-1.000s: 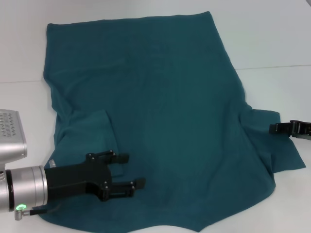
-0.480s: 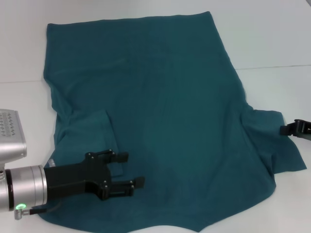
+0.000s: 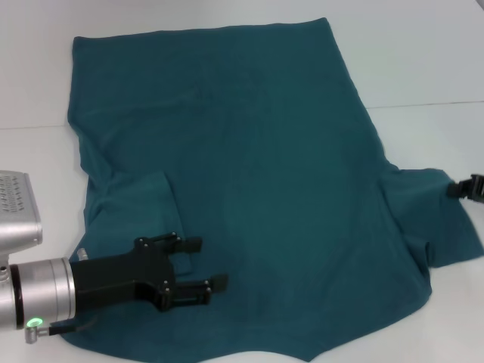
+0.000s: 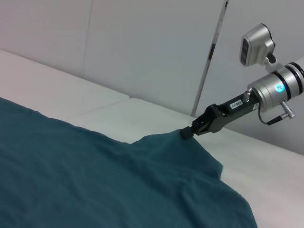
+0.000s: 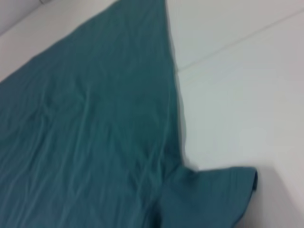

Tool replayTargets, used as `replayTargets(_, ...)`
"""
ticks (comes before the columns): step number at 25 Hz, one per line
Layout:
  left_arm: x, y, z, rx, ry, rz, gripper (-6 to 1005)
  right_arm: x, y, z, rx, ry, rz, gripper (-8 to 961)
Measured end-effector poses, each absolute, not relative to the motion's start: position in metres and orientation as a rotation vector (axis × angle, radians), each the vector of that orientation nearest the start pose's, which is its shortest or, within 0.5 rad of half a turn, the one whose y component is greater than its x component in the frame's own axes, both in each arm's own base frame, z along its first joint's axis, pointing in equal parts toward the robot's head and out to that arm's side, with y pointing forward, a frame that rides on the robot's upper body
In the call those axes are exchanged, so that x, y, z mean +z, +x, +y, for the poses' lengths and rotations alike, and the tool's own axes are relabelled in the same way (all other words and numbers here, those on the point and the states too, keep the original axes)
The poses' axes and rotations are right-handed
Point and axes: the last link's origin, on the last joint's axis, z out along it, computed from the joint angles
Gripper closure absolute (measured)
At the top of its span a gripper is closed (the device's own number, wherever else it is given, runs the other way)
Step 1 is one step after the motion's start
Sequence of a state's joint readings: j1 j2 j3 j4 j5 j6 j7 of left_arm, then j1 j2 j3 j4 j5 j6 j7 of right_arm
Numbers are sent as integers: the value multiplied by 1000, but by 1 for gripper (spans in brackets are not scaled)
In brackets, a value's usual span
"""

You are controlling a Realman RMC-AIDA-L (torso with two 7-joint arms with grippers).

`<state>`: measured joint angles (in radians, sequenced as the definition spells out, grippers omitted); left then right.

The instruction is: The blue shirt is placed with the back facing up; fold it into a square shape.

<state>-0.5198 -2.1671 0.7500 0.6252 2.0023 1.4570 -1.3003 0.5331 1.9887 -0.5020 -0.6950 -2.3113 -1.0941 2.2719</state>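
The blue shirt (image 3: 249, 174) lies spread flat on the white table, plain side up, its left sleeve folded in over the body. My left gripper (image 3: 206, 263) hovers low over the shirt's near left part, open, with nothing between its fingers. My right gripper (image 3: 463, 187) sits at the far right edge of the head view. In the left wrist view the right gripper (image 4: 189, 133) is shut on the tip of the right sleeve, holding it stretched outward. The right wrist view shows the shirt (image 5: 95, 123) and that sleeve (image 5: 213, 194), but no fingers.
The white table (image 3: 423, 60) has a seam line (image 3: 431, 103) running across behind the shirt's middle. The left arm's silver wrist and camera housing (image 3: 15, 212) sit at the near left. A pale wall (image 4: 142, 47) stands beyond the table.
My right gripper has moved right towards the frame edge, drawing the right sleeve outward and flatter. The left gripper has stayed in place.
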Motion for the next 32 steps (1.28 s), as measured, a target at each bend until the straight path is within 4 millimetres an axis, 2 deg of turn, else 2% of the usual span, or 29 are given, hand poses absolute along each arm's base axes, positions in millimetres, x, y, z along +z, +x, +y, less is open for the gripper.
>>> replayTargets(7, -49, -253, 320, -694, -2736, -617, 151, 85, 357, 381, 503, -1790, 1547, 948)
replayTargets(17, -49, -253, 321, -711, -2722, -632, 151, 83, 345, 398, 477, -1826, 1434, 948)
replayTargets(32, -49, -251, 323, -719, -2714, -632, 152, 83, 333, 408, 485, -1857, 1400, 948)
